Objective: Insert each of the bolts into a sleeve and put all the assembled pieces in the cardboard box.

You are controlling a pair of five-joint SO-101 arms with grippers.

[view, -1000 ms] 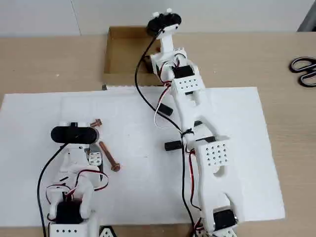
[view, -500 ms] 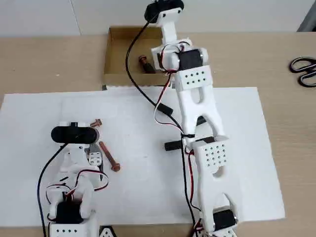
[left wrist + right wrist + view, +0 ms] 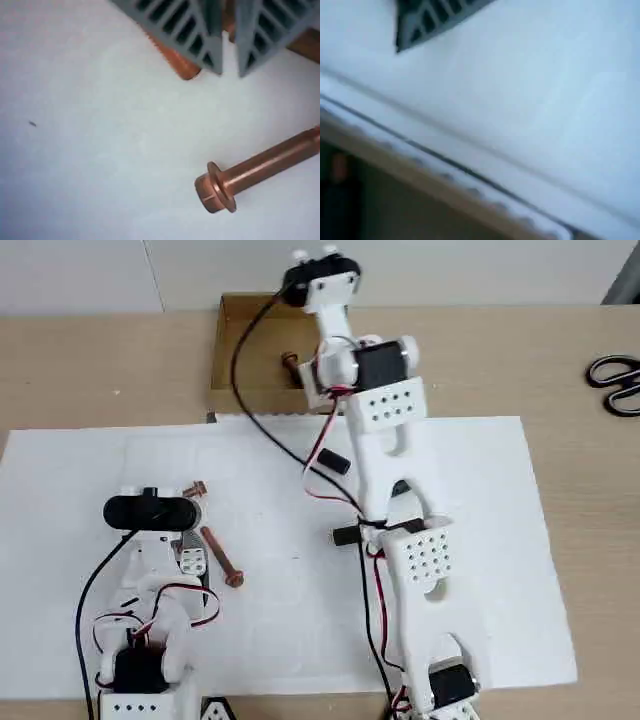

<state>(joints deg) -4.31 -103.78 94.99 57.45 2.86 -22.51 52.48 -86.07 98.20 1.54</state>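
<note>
Lying in the cardboard box [image 3: 216,350], at the far side of the table [image 3: 560,350], is one assembled piece [image 3: 291,365]: a copper bolt seated in a dark sleeve. It rests in the right half of the box, just left of the right arm [image 3: 395,440]. This arm stretches from the near edge across the white paper sheet [image 3: 90,460] to the box, a reach that suits depositing finished pieces. The right gripper [image 3: 427,22] looks onto the far margin of the sheet, beside the box wall. The state of its jaws cannot be told.

The left gripper [image 3: 228,70] hangs low over the near-left part of the sheet. Its jaws stand nearly together, with a slim gap between the tips, over a copper bolt [image 3: 182,65] that lies crosswise beneath them. Whether they touch it cannot be told.

A second bolt [image 3: 255,170] lies loose just beside, flat on the sheet, with its head toward the near side. None of the three loose bolts in view carries a sleeve, so three insertions appear outstanding.

A short black cylinder [image 3: 346,535], probably a free sleeve, lies mid-sheet just beside the right arm. It sits between the arms, where either could likely reach it.

Scissors [image 3: 615,370] lie at the far right, well apart from the work.
</note>
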